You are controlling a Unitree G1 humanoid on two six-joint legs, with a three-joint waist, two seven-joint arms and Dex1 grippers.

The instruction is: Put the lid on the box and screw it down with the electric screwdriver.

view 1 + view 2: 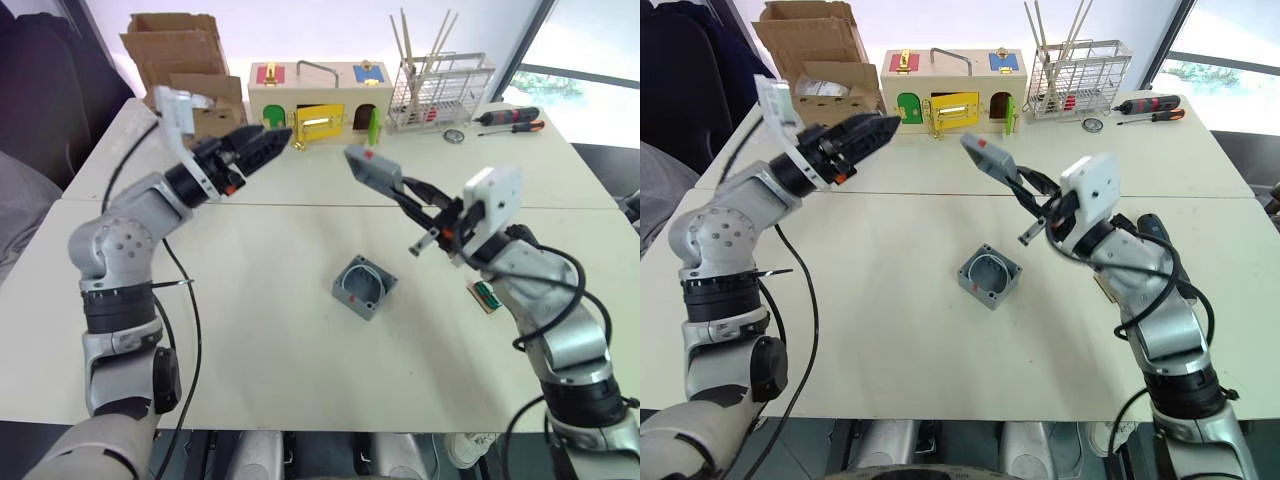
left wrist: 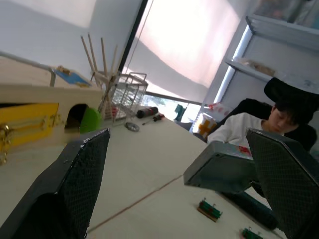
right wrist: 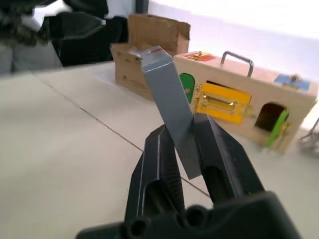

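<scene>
The box [image 1: 362, 287], a deep grey square shell with a white wire inside, sits open-side up near the middle of the table [image 1: 260, 330]. Up and to its right, my right gripper [image 1: 412, 197] is shut on the lid [image 1: 372, 165]. The lid is a thin grey plate with a small red mark, held tilted in the air; the right wrist view shows it [image 3: 172, 104] clamped between the fingers. My left gripper [image 1: 272, 140] is raised over the far left of the table, open and holding nothing. A dark cylinder, the electric screwdriver [image 2: 251, 208], lies on the table past the lid.
Along the back edge stand a cardboard box [image 1: 180, 50], a wooden latch box [image 1: 320, 95] and a wire rack [image 1: 440, 95]. One slim hand screwdriver lies at the back right. A small green circuit board [image 1: 487, 295] lies by my right forearm. A person [image 2: 279, 119] sits beyond the table.
</scene>
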